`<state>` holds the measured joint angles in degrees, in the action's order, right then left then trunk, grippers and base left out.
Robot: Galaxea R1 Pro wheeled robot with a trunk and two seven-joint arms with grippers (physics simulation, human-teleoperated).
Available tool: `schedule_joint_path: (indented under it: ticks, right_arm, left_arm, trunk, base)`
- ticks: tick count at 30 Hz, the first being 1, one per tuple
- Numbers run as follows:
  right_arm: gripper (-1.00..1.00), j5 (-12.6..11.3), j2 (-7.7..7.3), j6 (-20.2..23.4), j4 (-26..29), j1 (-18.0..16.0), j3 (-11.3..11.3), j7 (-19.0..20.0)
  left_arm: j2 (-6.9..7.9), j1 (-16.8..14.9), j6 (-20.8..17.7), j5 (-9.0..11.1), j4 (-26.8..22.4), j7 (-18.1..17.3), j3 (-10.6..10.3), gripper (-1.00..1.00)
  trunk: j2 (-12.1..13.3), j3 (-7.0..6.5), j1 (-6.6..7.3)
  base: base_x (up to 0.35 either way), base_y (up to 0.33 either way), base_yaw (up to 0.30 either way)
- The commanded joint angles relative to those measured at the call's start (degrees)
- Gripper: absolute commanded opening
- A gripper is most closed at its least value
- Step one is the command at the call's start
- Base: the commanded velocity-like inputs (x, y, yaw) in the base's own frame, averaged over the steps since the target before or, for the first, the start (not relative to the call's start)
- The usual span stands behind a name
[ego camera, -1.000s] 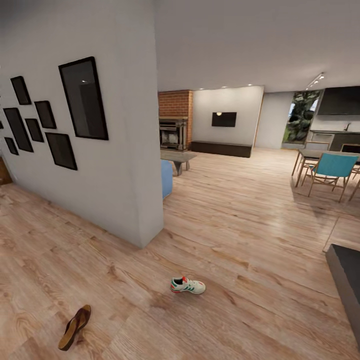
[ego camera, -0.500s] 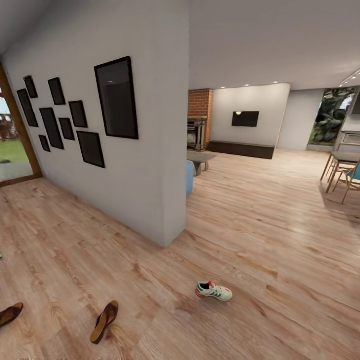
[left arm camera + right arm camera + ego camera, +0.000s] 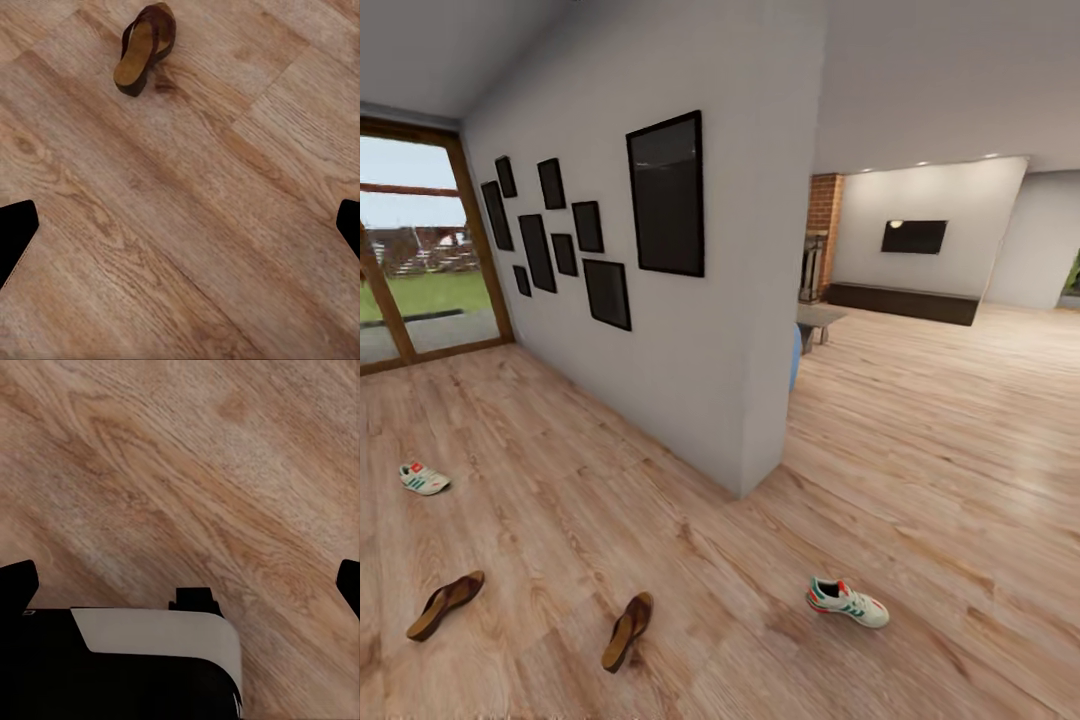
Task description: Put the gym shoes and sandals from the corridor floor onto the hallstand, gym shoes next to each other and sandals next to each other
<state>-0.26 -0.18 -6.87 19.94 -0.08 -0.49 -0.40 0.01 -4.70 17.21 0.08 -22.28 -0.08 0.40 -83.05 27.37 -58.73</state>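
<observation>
You're at the search-and-approach step: all four shoes lie on the corridor floor (image 3: 920, 450), one gym shoe (image 3: 847, 602) right of the wall end, the other gym shoe (image 3: 424, 478) toward the window, two sandals (image 3: 627, 630) (image 3: 445, 605) between. Left hand (image 3: 180, 225) and right hand (image 3: 180, 581) are spread, holding nothing. Next, drive up to the nearest sandal (image 3: 144, 49) and lower the left hand over it; the rack isn't located yet.

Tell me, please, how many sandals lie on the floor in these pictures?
2. One sandal lies near the head view's lower left edge; the other sandal lies to its right, nearer the middle, and one sandal appears in the left wrist view. Both rest on the corridor floor.
</observation>
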Motion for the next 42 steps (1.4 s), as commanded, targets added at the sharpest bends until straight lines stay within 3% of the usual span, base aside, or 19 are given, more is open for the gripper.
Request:
schedule_joint_path:
  ticks: [1,7,29,42]
  right_arm:
    - [1.00,0.0,0.00,-0.2,0.0,0.0,0.0,0.0]
    - [1.00,-0.1,-0.16,-0.2,0.1,0.0,0.0,0.0]
    - [1.00,0.1,-0.02,-0.2,-0.1,0.0,-0.1,0.0]
    - [1.00,0.1,0.00,-0.2,-0.1,0.0,-0.1,0.0]
  left_arm:
    - [-0.02,0.0,0.2,0.0,-0.4,0.0,0.0,1.00]
    - [-0.09,-0.1,0.2,0.1,-6.1,0.1,0.1,1.00]
    - [0.23,-0.1,0.1,0.4,-5.9,0.2,0.4,1.00]
    - [0.26,-0.1,0.1,0.4,-5.9,0.2,0.4,1.00]
  trunk:
    - [0.0,0.08,0.00]
    - [0.0,0.19,0.00]
    - [0.0,0.23,0.00]
    - [0.0,0.23,0.00]
  base:
    - [0.013,0.033,0.283]
    - [0.006,0.008,0.249]
    - [0.081,0.080,0.018]
    - [0.099,0.279,0.000]
